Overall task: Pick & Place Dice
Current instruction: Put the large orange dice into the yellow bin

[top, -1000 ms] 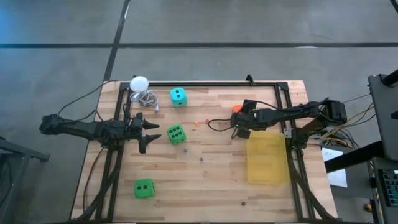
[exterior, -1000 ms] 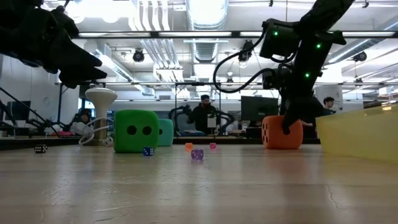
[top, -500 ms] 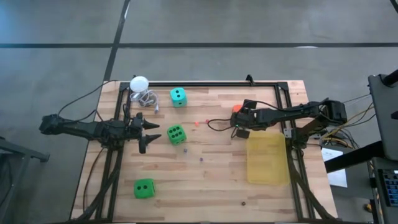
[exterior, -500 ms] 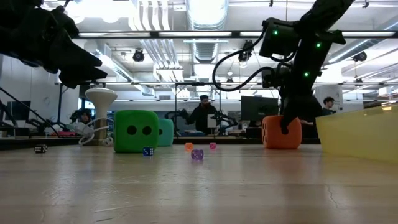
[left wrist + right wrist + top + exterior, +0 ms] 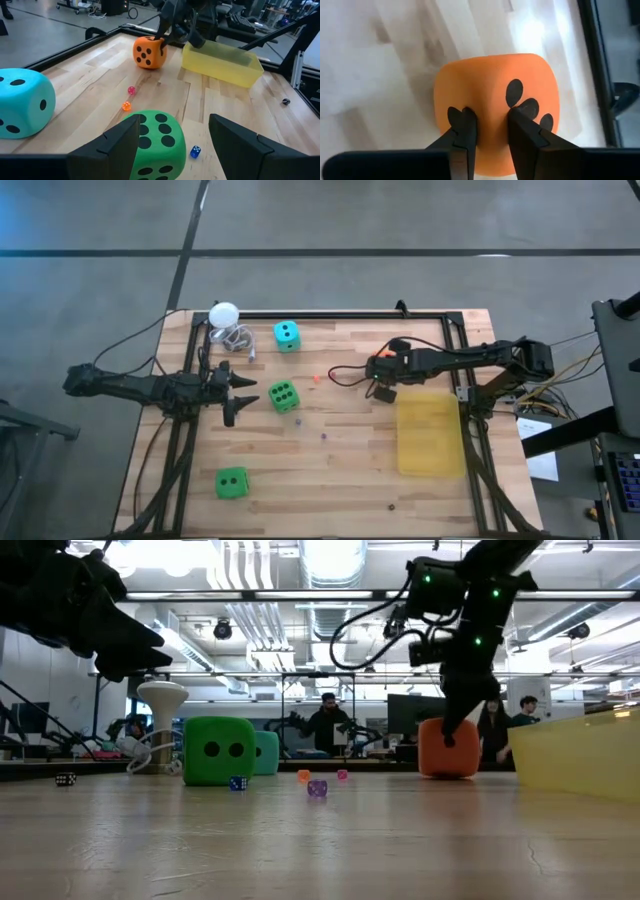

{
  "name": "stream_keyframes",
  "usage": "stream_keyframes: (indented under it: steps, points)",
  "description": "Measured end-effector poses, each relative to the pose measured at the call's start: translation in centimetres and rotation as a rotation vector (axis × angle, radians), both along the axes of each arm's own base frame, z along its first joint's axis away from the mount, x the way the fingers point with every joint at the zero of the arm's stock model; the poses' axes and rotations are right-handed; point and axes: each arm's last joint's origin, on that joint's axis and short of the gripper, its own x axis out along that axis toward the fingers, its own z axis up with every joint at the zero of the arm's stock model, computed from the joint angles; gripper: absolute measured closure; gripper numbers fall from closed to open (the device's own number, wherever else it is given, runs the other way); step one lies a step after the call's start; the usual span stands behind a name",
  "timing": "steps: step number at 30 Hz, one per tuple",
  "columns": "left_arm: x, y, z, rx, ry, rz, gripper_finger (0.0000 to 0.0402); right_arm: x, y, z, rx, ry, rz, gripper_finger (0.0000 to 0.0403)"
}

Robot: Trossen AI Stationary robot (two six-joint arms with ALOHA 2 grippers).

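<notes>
Nearby, yellow bin (image 5: 430, 437) beside orange-red die (image 5: 448, 748)

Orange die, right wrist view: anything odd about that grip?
Yes. The right gripper pinches only a fold of the orange die: the fingers dig into the soft face, denting it, rather than spanning the cube.

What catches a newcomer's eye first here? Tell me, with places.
The orange-red die, pinched by the right tool near the table's far right side, beside the yellow bin. Next, the green die at mid-table, right in front of the open left tool.
</notes>
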Motion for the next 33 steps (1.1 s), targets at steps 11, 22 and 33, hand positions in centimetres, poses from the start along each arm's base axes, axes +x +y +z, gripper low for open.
stream_keyframes:
  steps: [11,22,33]
  points:
    - [0.0,0.0,0.0,0.0,0.001,0.0,0.0159,1.3,0.6,3.5,0.093,-0.054,0.009,0.0341]
    - [0.0,0.0,0.0,0.001,0.005,0.0,0.0159,1.4,3.3,8.8,0.153,-0.107,0.043,0.0341]
    - [0.0,0.0,0.0,0.001,0.005,-0.001,0.0159,-2.4,6.5,13.2,0.251,-0.207,0.004,0.0349]
